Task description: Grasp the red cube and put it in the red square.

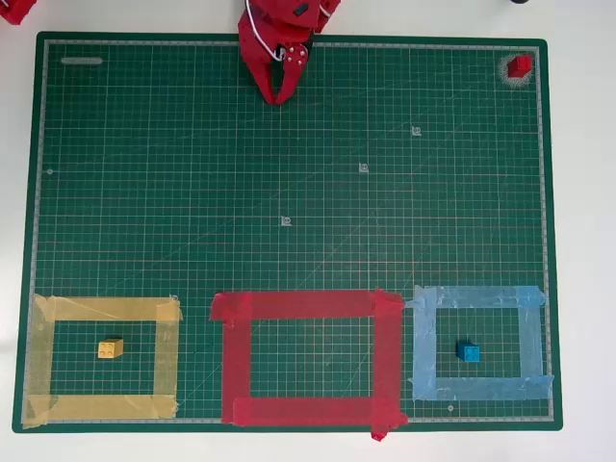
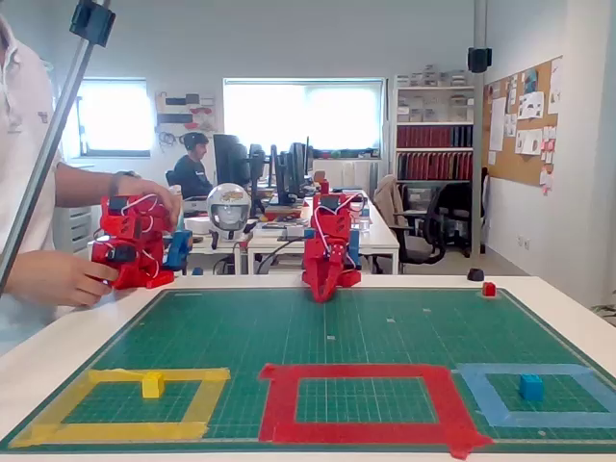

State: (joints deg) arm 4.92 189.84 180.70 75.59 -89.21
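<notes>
Gripper [image 1: 278,94] of a red robot arm rests with fingers pressed together, holding nothing, at the far edge of a green cutting mat [image 1: 289,173], well apart from the red cube [image 1: 520,65].

Sitting alone in the mat's top right corner in the overhead view, the red cube looks like small, light, rigid plastic with smooth, possibly slippery sides, so pinching two opposite flat faces low down seems the safest hold. Counted outward: one red cube, one yellow block [image 1: 110,348], one blue cube [image 1: 468,351]. Three tape outlines line the near edge: one red square [image 1: 306,306], empty, in the middle; one yellow outline [image 1: 106,309] around the yellow block; one light blue outline [image 1: 476,297] around the blue cube. The white surface [image 1: 577,241] carries the mat.
</notes>
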